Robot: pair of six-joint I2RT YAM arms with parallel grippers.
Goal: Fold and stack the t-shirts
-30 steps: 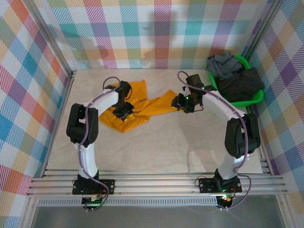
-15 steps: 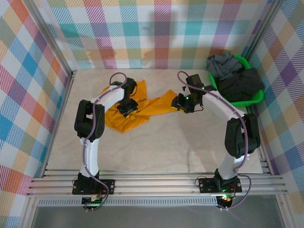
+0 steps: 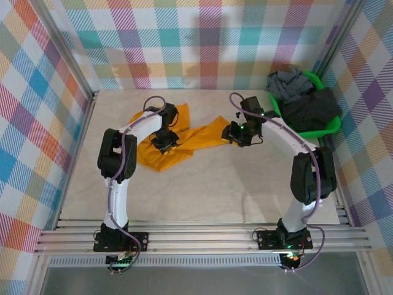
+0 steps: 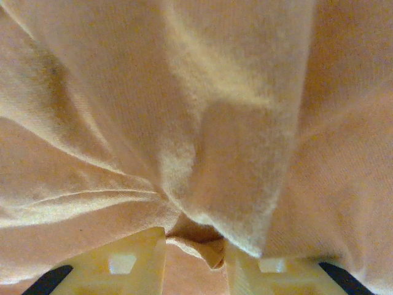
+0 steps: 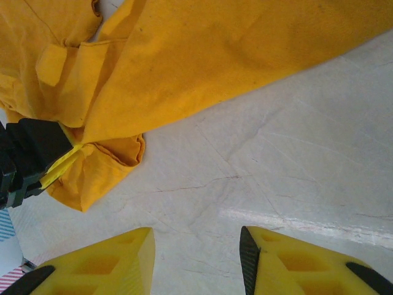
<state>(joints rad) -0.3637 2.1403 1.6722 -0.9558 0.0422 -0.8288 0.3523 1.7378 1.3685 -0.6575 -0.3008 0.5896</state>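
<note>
Slippage worries me: left jaws stand part open around a thin fold of orange shirt (image 4: pixel 202 123); right jaws sit apart, empty.

Top camera looks down over the whole worktop (image 3: pixel 202 190) from 6 o'clock. Left wrist camera hugs the orange t-shirt (image 4: pixel 184 92); the right wrist's, higher, shares it toward 11 o'clock.

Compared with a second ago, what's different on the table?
The left arm swung rightward, its jaws part open around a fold of the orange t-shirt and dragging the shirt's left edge along. The right arm, jaws open, and the green basket stayed put.
</note>
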